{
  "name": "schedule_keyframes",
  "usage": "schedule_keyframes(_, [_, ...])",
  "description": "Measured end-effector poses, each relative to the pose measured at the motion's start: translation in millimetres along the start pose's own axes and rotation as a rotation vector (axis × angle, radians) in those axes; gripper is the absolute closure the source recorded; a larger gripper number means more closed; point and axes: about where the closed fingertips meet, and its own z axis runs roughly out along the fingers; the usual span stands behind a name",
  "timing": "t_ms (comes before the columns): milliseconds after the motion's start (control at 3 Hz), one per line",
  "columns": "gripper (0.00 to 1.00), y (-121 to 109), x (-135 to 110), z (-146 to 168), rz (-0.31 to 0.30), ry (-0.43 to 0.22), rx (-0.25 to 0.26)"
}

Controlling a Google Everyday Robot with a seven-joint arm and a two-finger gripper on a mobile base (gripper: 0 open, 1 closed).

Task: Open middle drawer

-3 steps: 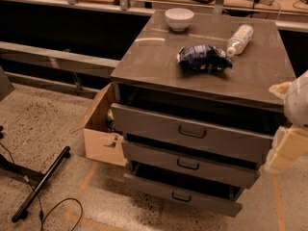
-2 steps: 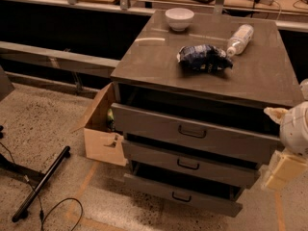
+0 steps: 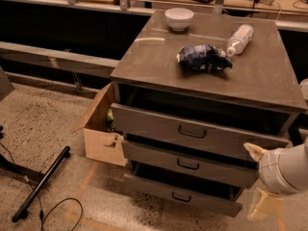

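The grey cabinet [image 3: 159, 71] has three drawers, all standing a little way out. The middle drawer [image 3: 154, 155] is the second one, a shallow grey front with a small dark loop handle [image 3: 187, 165] at its centre. The taller top drawer [image 3: 149, 121] is above it and the lowest drawer [image 3: 144, 184] below it. My gripper [image 3: 258, 177] is at the lower right, just off the right end of the middle and lowest drawers. Its two cream fingers [image 3: 254, 151] are spread apart with nothing between them. It is well right of the handle and touches no drawer.
On the cabinet top lie a white bowl [image 3: 179, 18], a dark blue bag [image 3: 203, 57] and a plastic bottle [image 3: 239, 38]. An open cardboard box [image 3: 98, 134] stands against the cabinet's left side. A black bar [image 3: 41, 184] and cables lie on the floor at left.
My gripper and arm have moved down along the cabinet's right side, from level with the top drawer to level with the middle and lowest drawers. The drawers have not moved.
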Motion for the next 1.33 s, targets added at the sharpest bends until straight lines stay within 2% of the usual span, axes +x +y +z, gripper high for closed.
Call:
schedule_keyframes(333, [0.00,0.0,-0.1,-0.3,0.000,0.000,0.000])
schedule_keyframes(667, [0.00,10.6,17.1,28.8,0.018,0.033,-0.015])
schedule_keyframes(1000, [0.00,20.1,33.1,70.5,0.037,0.020,-0.046])
schedule_keyframes(1333, [0.00,29.6,41.7,110.6,0.039,-0.035,-0.085])
